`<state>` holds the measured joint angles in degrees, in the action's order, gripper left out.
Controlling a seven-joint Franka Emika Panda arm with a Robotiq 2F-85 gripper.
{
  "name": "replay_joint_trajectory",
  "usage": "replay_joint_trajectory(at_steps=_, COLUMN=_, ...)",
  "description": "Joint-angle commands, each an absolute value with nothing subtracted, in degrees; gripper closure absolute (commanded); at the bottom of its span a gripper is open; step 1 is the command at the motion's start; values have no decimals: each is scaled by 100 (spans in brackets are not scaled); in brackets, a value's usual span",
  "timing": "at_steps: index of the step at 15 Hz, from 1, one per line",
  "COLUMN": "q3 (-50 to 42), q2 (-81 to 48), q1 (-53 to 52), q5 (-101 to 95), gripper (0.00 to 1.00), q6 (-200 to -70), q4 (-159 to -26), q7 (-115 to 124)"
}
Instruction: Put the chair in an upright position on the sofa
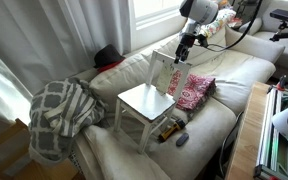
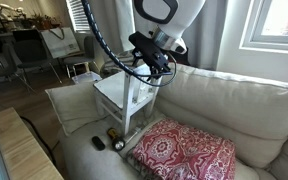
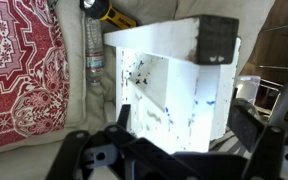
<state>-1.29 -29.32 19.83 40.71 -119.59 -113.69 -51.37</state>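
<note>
- Window light falls across a living room where a cream sofa (image 1: 239, 70) fills both exterior views, with a plaid blanket (image 1: 59, 115) heaped at one end.
- We see the small white chair (image 1: 144, 103) standing upright on the sofa's seat cushion, seat level and legs down, its slatted backrest toward the red patterned cushion.
- We find the gripper (image 1: 185, 47) at the top edge of that backrest, reaching down from above.
- In the wrist view one dark finger pad (image 3: 216, 40) lies against the chair's white wood. The other finger is visible too, so we can tell that the claw is open, not clamped.
- A red patterned cushion (image 2: 184, 152) lies just beside the chair.
- A yellow-and-black flashlight (image 3: 109, 10) and a clear plastic bottle (image 3: 94, 55) lie on the seat near the chair's legs.
</note>
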Motion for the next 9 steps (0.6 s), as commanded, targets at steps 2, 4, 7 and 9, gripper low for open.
replay_joint_trajectory(at_steps=2, q3=-188, q2=-2904, q1=2001, q5=4204, gripper=0, q6=-12075, q4=-11431, q7=-5452)
replay_joint_trajectory(at_steps=4, q3=-155, q2=-2923, q1=1979, q5=4342, gripper=0, q6=-12305, q4=-11510, q7=-5612)
replay_joint_trajectory(at_steps=7, q3=-80, q2=-2976, q1=1944, q5=4637, gripper=0, q6=-12838, q4=-11666, q7=-5954)
replay_joint_trajectory(at_steps=9, q3=-40, q2=-3037, q1=1927, q5=4799, gripper=25, q6=-13068, q4=-11718, q7=-6106)
